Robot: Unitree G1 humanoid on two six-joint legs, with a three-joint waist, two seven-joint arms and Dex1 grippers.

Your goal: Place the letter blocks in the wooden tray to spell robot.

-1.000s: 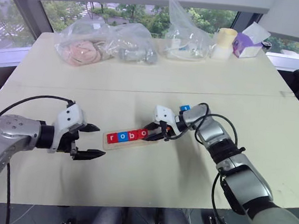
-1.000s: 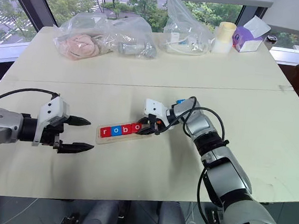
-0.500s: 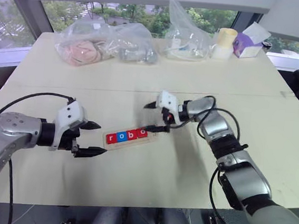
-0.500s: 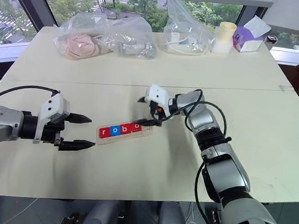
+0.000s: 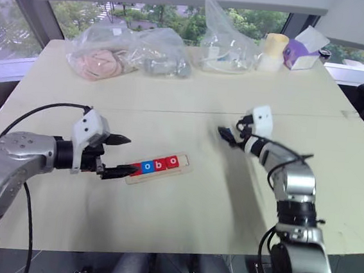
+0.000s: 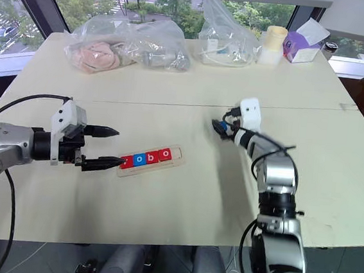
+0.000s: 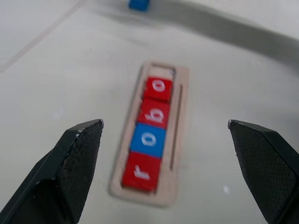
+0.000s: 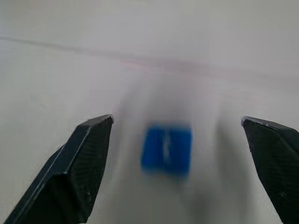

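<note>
Wooden tray (image 5: pixel 158 167) flat on counter (image 5: pixel 192 99), 4 letter blocks (image 7: pixel 148 138) in slot reading r, o, b, o, last place bare. Fifth block, blue (image 8: pixel 167 150), on counter well right of tray. Left gripper (image 6: pixel 107 147) wide open at tray's left end, holding nothing. Right gripper (image 8: pixel 174 154) wide open, empty, pointed at blue block.

An office-like room: a pale table (image 5: pixel 173 90) beside large windows (image 5: pixel 25 24), with a tissue box (image 5: pixel 304 50).
</note>
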